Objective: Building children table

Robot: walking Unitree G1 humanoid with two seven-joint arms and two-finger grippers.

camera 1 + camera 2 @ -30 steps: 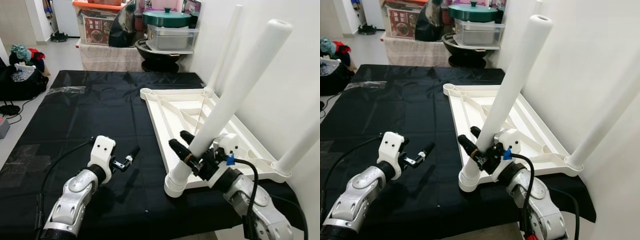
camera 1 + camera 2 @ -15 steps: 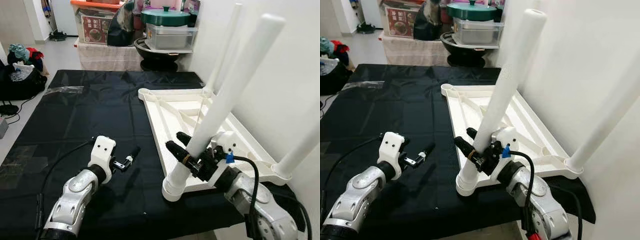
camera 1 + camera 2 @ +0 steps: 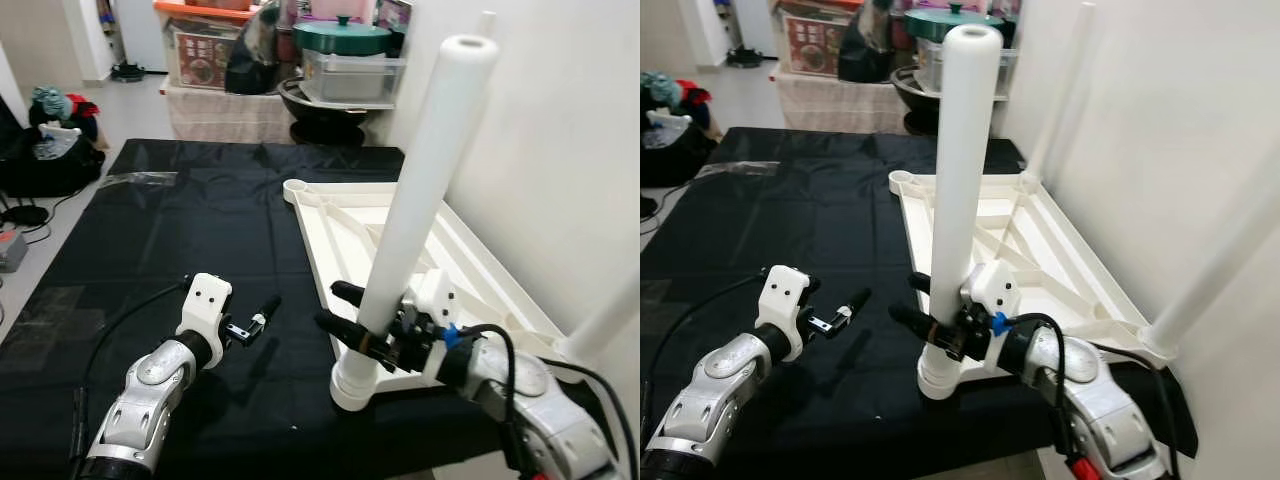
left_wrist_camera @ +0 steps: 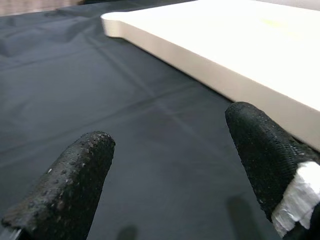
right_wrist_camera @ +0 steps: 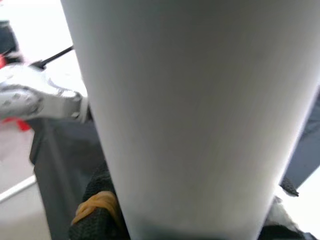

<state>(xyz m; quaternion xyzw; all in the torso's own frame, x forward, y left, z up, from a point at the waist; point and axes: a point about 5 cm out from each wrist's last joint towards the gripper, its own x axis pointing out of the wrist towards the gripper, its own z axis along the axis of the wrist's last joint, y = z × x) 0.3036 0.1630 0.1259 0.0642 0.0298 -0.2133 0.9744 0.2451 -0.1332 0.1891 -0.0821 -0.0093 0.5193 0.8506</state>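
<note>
White table leg (image 3: 420, 190) now upright, clamped in right end effector (image 3: 362, 330); left end effector (image 3: 262, 312) open, empty.

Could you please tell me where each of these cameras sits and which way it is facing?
Left eye: head camera looking forward and down at the black mat, both arms showing.
Right eye: its stereo twin, same scene; right gripper clasps the white table leg.
Left wrist: along the left gripper's open fingers toward the tabletop.
Right wrist: pressed against that leg.
Shared: leg, tabletop.
</note>
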